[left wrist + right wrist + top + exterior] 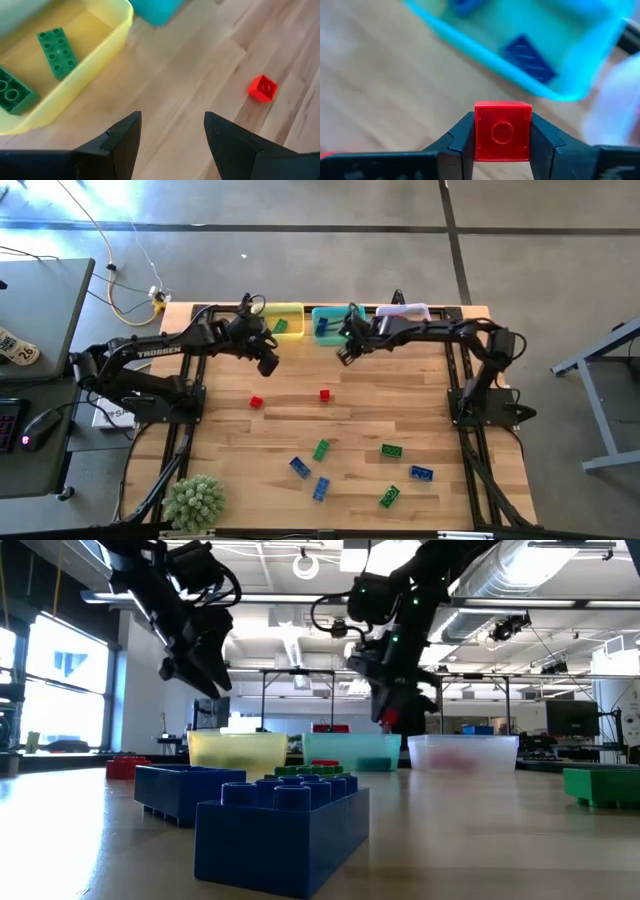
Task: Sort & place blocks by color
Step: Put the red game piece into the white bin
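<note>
A: Which step is going on here?

B: The right pincer is gripping a small red block between its fingers and hanging above the table just in front of the teal bin. In the low view it is sitting between the teal bin and the clear bin. I am judging this to be the carry to a bin.

A: And the left arm?

B: The left pincer is standing part open and holding nothing, near the yellow bin, where two green blocks are lying. A loose red block is lying on the table just ahead of it.

A: What is the next move asking for?

B: Blue blocks are lying in the teal bin, so the red one is probably going over the clear bin before it is let go. More blocks in red, green and blue are waiting on the near half of the table.

A: Anything hard to make out?

B: The clear bin is showing only a reddish blur inside, so I cannot say what is lying in it. From above, the right arm is covering most of that bin.
</note>
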Motion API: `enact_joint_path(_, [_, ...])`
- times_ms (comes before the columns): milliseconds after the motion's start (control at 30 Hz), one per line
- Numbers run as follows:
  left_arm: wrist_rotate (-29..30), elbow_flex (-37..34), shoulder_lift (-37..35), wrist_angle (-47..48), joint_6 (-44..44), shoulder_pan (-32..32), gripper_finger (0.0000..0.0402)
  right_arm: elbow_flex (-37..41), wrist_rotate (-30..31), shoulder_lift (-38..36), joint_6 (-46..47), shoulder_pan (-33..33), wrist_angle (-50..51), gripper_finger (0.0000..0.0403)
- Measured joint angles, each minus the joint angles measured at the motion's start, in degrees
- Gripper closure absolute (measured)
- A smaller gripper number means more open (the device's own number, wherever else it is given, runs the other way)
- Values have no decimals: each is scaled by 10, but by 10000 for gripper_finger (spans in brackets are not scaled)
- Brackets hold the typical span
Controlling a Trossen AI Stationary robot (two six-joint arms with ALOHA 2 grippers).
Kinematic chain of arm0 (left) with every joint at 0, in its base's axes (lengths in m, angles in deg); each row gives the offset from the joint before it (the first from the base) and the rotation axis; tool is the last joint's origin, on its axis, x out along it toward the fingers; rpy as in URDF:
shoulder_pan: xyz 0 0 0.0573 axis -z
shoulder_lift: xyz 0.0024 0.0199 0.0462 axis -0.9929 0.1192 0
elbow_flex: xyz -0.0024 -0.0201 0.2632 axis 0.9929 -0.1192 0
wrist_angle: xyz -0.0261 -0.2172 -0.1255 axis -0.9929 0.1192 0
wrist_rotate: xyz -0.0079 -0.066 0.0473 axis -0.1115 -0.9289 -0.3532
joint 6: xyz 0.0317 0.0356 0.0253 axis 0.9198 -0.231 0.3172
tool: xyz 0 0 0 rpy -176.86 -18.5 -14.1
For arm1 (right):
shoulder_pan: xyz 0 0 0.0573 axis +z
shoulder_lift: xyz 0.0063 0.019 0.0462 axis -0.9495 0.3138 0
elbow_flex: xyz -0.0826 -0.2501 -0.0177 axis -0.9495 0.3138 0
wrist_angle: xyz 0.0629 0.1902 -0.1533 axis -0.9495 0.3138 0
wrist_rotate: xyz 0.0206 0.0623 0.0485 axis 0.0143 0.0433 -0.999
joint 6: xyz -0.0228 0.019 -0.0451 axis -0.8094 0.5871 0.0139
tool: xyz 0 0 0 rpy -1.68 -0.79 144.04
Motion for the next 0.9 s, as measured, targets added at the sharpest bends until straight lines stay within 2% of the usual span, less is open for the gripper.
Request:
enact_joint_path(333, [0,0,0,22,-19,44,195,0,14,-44,-25,-115,81,291])
enact_joint_path(667, [0,0,0,41,-120,81,195,-1,10,-41,-107,-213,109,290])
enact_joint_path(900, [0,0,0,87,-181,102,195,-1,-34,-26,-151,-253,152,288])
